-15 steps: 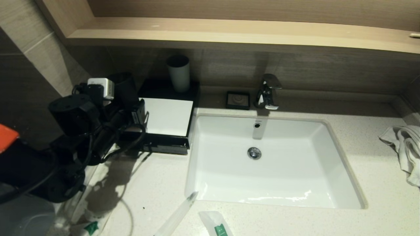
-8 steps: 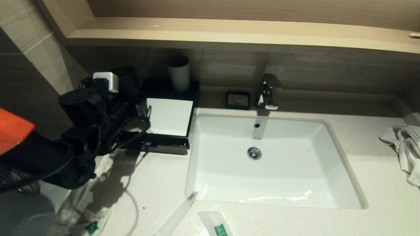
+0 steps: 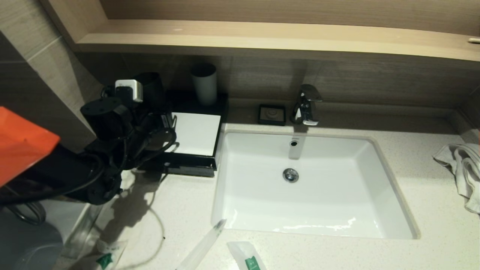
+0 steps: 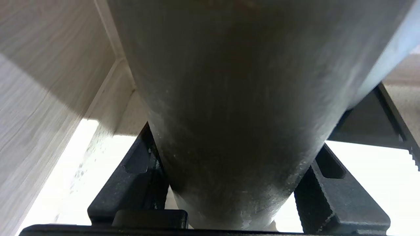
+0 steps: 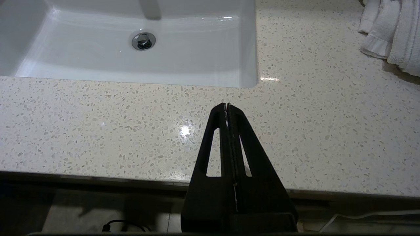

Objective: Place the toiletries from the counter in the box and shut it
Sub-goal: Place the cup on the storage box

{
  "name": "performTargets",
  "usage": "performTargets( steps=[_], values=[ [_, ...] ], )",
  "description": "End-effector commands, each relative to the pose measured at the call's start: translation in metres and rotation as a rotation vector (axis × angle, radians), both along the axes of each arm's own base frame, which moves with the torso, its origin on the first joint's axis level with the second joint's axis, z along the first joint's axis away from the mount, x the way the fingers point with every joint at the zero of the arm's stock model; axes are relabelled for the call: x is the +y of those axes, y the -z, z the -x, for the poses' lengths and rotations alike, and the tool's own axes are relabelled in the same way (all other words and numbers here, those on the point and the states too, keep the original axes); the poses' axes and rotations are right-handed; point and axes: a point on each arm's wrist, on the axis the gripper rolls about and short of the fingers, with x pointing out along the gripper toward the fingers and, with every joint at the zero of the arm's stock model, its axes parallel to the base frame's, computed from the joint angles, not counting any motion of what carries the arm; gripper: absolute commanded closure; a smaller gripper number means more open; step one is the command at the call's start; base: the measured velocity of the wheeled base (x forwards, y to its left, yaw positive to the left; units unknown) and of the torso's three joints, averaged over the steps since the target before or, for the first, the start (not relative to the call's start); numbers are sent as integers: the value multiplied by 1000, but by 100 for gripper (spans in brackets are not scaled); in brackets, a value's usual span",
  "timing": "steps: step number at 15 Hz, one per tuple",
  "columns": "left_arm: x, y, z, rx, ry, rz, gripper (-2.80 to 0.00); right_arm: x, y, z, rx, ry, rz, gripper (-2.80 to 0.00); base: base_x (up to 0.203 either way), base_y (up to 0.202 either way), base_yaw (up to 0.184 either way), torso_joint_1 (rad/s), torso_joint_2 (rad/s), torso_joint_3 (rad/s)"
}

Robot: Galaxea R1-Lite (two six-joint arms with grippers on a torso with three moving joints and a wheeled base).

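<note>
Gripping a dark cup (image 4: 229, 114), the left claw (image 4: 236, 209) is closing its two fingers (image 4: 338, 193) on the cup's sides; in the left wrist view the cup is filling most of the frame between them. In the head view that claw (image 3: 159, 116) is hanging at the left of the frame, over the left edge of the box (image 3: 195, 133), with the dark cup (image 3: 150, 88) rising upright above the wrist camera. The box is sitting on the surface (image 3: 180, 210) just left of the sink (image 3: 311, 187), its white top panel facing up and a white cup (image 3: 204, 84) standing at its far end.

Three of the toiletries are lying along the bottom edge of the head view: a green-labelled sachet (image 3: 107, 258) at lower left, a long clear-wrapped stick (image 3: 204, 245) pointing toward the sink's near corner, and another green-labelled sachet (image 3: 249, 257) just right of it. All three are lying well apart from the box.

Parked low at the near edge of the surface (image 5: 131, 124), the right claw (image 5: 227, 106) is keeping its fingers pressed together, holding nothing. A white towel (image 3: 461, 168) is lying crumpled at the right edge of the frame, and a small black soap dish (image 3: 272, 114) is sitting beside the tap (image 3: 307, 105).
</note>
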Motion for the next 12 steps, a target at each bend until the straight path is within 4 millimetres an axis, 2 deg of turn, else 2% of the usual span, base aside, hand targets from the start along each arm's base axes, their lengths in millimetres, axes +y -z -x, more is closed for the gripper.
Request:
performTargets(
  steps=[1, 12],
  values=[
    [-1, 1, -5, -9, -2, 0, 0, 0, 0, 0, 0, -1, 1, 0, 0, 0, 0, 0, 0, 0],
    [-9, 1, -35, -55, -4, 3, 0, 0, 0, 0, 0, 0, 1, 0, 0, 0, 0, 0, 0, 0]
  ],
)
